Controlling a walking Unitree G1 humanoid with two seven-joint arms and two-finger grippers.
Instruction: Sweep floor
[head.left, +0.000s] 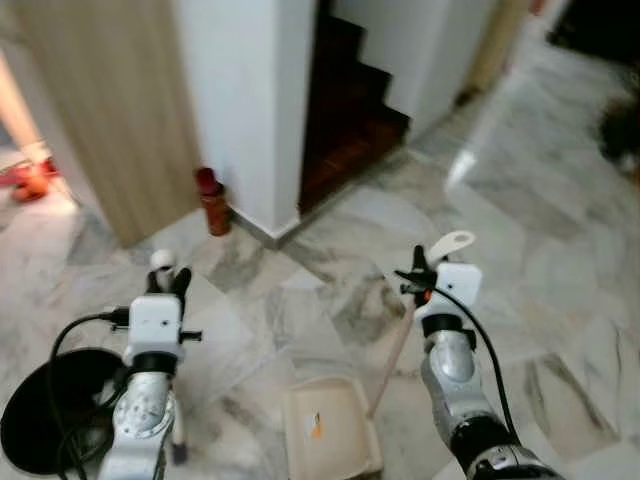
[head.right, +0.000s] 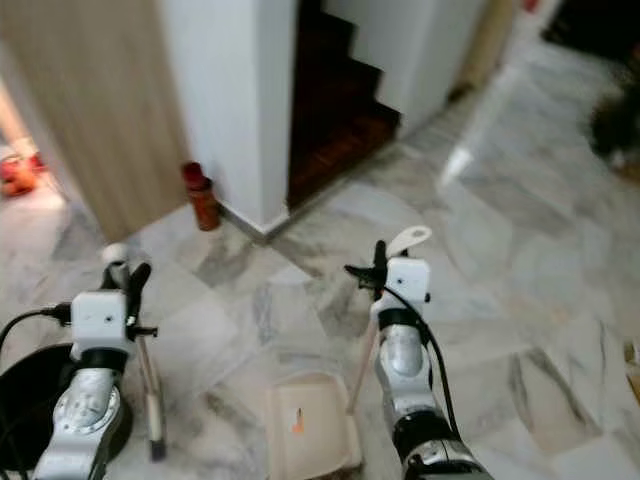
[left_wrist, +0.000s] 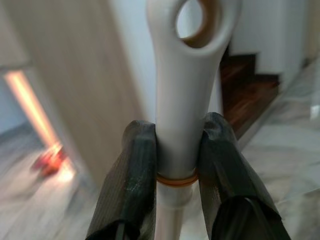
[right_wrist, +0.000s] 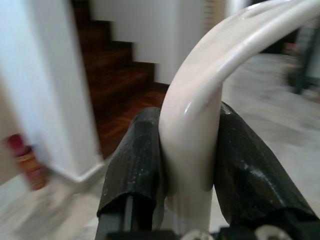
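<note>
My left gripper (head.left: 166, 276) is shut on the top of a cream broom handle (left_wrist: 180, 75), just below its hanging hole and above an orange ring. The broom stick (head.right: 150, 395) runs down beside my left arm to the marble floor. My right gripper (head.left: 418, 264) is shut on the curved cream top of the dustpan handle (right_wrist: 200, 75). Its pinkish stick (head.left: 392, 360) slants down to the beige dustpan (head.left: 292, 430), which rests on the floor between my arms with a small orange scrap (head.left: 316, 425) in it.
A white wall corner (head.left: 250, 110) stands ahead, with a red-brown canister (head.left: 212, 202) at its foot. Dark wooden stairs (head.left: 345, 120) rise behind it. A wooden panel (head.left: 110, 110) is at the left. A black round object (head.left: 45, 405) lies by my left arm. Marble floor (head.left: 540, 220) stretches away to the right.
</note>
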